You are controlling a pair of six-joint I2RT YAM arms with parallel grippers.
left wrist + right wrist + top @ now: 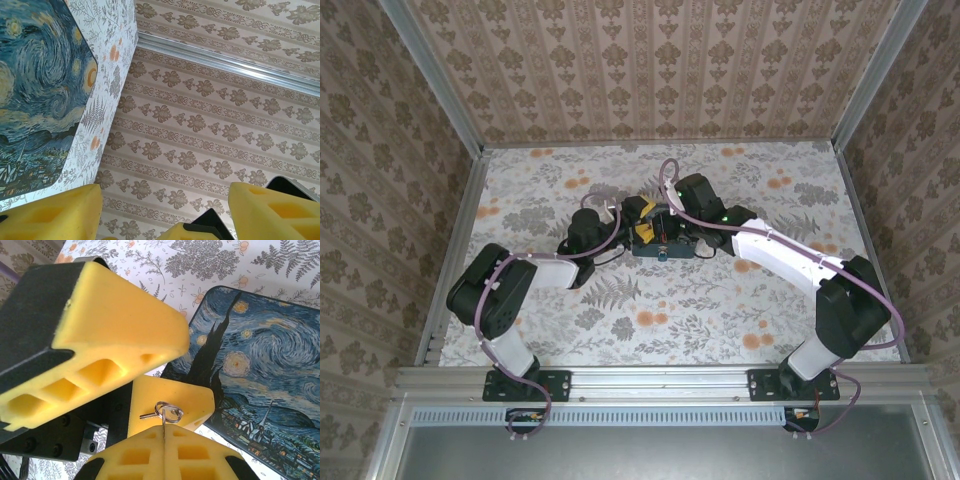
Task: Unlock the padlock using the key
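Jutting ring-first from pincer (164,432), key (167,413)

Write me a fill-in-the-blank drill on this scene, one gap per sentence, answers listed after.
1. The right pincer is shut on a small metal ____, its ring sticking out.
2. The left pincer stands ____, with that ring between its tips.
3. The fingers of both pincers are ____ in colour.
4. The Starry Night box lies flat on the floral ____.
Answers: key; open; yellow; table.
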